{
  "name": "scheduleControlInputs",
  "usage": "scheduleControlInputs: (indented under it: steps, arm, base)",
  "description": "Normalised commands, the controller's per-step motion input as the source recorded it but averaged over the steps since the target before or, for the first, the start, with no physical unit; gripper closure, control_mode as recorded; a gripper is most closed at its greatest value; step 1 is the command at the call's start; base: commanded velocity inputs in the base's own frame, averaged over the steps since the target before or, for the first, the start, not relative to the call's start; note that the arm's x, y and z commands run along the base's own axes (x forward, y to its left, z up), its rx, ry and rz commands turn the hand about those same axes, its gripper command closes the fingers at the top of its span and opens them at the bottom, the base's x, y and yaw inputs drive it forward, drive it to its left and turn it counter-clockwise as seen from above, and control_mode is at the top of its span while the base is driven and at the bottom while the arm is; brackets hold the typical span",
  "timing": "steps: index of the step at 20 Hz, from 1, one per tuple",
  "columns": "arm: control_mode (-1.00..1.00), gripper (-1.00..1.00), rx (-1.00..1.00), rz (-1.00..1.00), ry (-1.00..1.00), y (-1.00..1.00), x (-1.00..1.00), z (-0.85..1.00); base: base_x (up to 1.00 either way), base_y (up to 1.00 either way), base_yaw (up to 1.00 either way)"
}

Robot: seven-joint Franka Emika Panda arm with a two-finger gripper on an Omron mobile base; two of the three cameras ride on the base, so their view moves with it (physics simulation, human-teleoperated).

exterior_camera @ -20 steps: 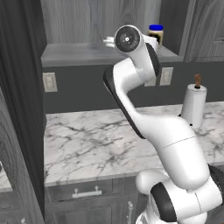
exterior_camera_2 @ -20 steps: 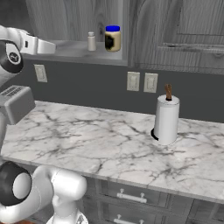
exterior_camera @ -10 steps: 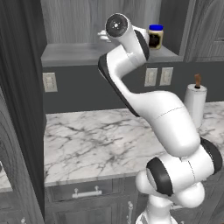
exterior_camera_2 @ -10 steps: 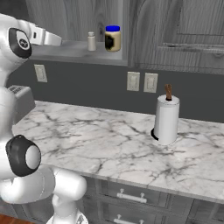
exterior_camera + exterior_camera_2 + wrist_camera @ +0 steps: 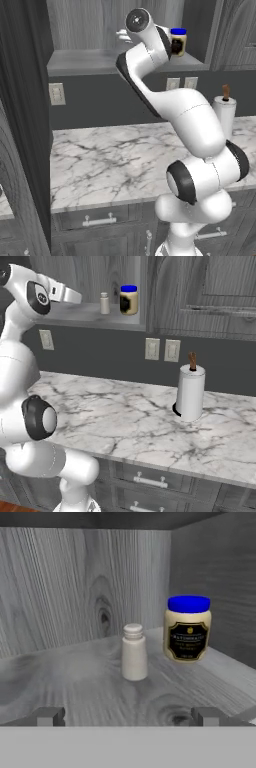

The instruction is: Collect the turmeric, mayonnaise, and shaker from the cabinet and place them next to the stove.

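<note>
The cabinet (image 5: 60, 612) is open, and its grey wood-grain shelf (image 5: 75, 313) carries two items. The small pale grey shaker (image 5: 134, 652) stands upright at the middle of the hand view. To its right and slightly further back is the cream mayonnaise jar (image 5: 187, 628) with its blue lid. Both appear side by side in the right base view, shaker (image 5: 104, 303) left of mayonnaise (image 5: 128, 300). My gripper (image 5: 127, 717) is open and empty at the shelf's front, a short way from the shaker. From the side the gripper (image 5: 77, 298) is level with the shelf. The turmeric and stove are out of view.
A white paper-towel roll (image 5: 190, 393) stands on the marble counter (image 5: 125, 421) at the right. Wall outlets (image 5: 161, 349) sit below the cabinet. A tall dark panel (image 5: 22, 110) rises at the left. The cabinet's right wall (image 5: 220, 577) is close behind the mayonnaise.
The arm has lifted and reached further toward the shelf, bringing the hand closer to the shaker. The shaker and mayonnaise have not moved.
</note>
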Motion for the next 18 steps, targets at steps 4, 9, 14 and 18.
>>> scheduleControlInputs:
  steps: [4,9,14,18]
  arm:
    - [-1.0,-1.0,0.02,0.0,0.04,-0.2,0.42,0.0]
    - [-1.0,-1.0,0.03,0.0,0.05,-0.24,0.41,0.0]
    - [-1.0,-1.0,0.03,0.0,0.06,-0.27,0.33,0.0]
    - [-1.0,-1.0,0.0,0.0,0.07,-0.21,0.29,-0.01]
  base:
    - [0.0,0.0,0.0]
    - [0.0,0.0,0.0]
    - [0.0,0.0,0.0]
    - [0.0,0.0,0.0]
